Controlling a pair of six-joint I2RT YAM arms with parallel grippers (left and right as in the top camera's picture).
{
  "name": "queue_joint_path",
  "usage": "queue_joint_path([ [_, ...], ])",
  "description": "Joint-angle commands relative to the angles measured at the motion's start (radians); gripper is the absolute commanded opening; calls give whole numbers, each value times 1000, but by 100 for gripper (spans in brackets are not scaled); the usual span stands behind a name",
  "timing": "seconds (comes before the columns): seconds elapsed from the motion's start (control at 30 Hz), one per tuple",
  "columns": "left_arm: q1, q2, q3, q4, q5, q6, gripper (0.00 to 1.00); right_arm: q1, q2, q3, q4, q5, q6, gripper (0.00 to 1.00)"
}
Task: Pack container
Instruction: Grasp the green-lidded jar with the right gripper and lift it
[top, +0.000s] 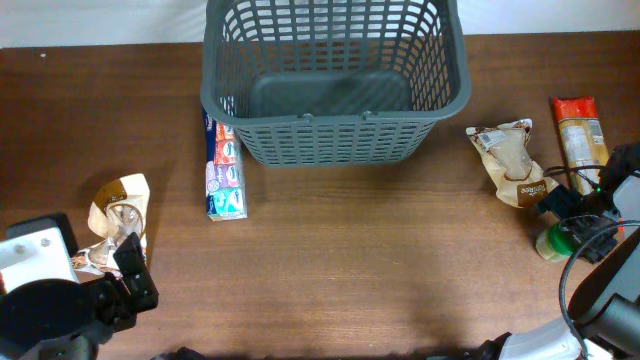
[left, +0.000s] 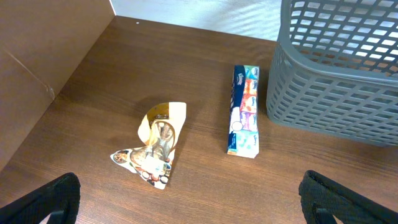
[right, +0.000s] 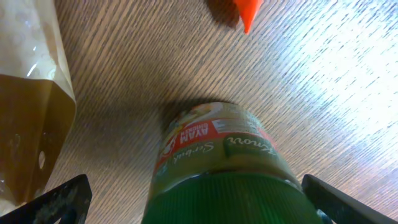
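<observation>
Container: dark grey slotted shopping basket, upright at the far middle of the table, open side up.

Left gripper: jaws spread wide, holding nothing, hovering over the near-left table area. The left wrist view shows both fingers at the frame's bottom corners with bare wood between them.
- Crumpled cream-and-brown pouch lies flat ahead of it, not touching the fingers.
- Long tissue multipack lies just beside the basket's left wall, lengthwise along it. Can't tell whether they touch.

Right gripper: jaws open, straddling a green-lidded Knorr jar that stands on the table at the near-right.
- There is a clear gap between one finger and the jar.
- Can't tell whether the other finger touches the lid.
- Not clamped on the jar.

Right side, overhead view:
- A brown-and-clear snack pouch lies between the basket and the arm.
- An orange packet lies just beyond the pouch, near the table's right edge.
- Both are outside the basket and well apart from it.
</observation>
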Motion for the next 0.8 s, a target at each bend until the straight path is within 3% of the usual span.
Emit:
queue_joint_path([
  [0.0,6,5,-4,-1,3,13,99,2,9,-8,6,23,-3,99],
  [0.77,6,5,-4,-1,3,13,99,2,59,-77,83,-5,-8,99],
])
